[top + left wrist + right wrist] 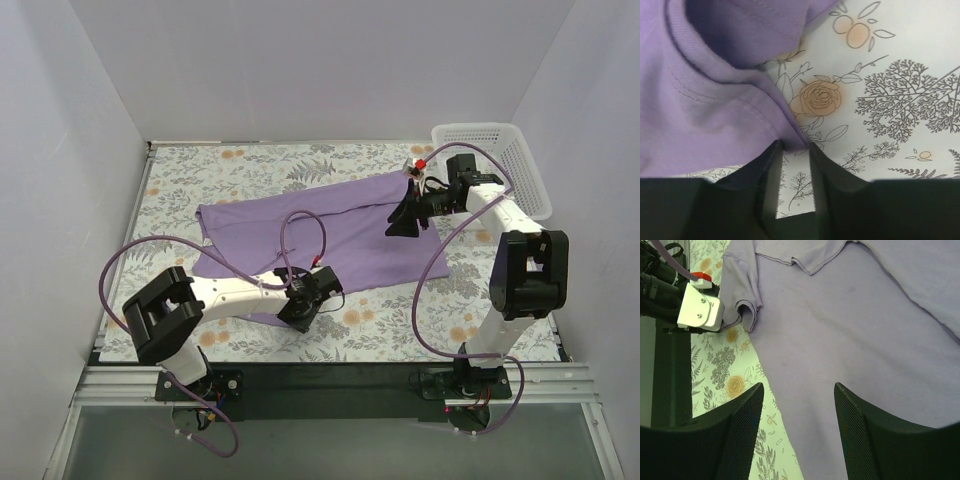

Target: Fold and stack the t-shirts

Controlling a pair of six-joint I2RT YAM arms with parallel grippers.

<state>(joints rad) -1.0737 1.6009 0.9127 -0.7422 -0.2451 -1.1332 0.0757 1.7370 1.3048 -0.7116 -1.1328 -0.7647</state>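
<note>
purple t-shirt (330,235) spread flat mid-bench (400,330); light, limp, will drape; take hems or corners, not the middle; left pincer (795,146) jaws narrow at near hem, can't tell if gripping; right pincer (799,390) released above the far-right part

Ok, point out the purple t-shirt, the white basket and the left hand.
purple t-shirt (350,238), top view, middle of its body.
white lattice basket (525,172), top view, side wall.
left hand (794,146), left wrist view, gap between its fingertips.

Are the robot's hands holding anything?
The right gripper is open, holding nothing. The left gripper has its tips at the purple t-shirt edge; whether it is pinched cannot be told.
</note>
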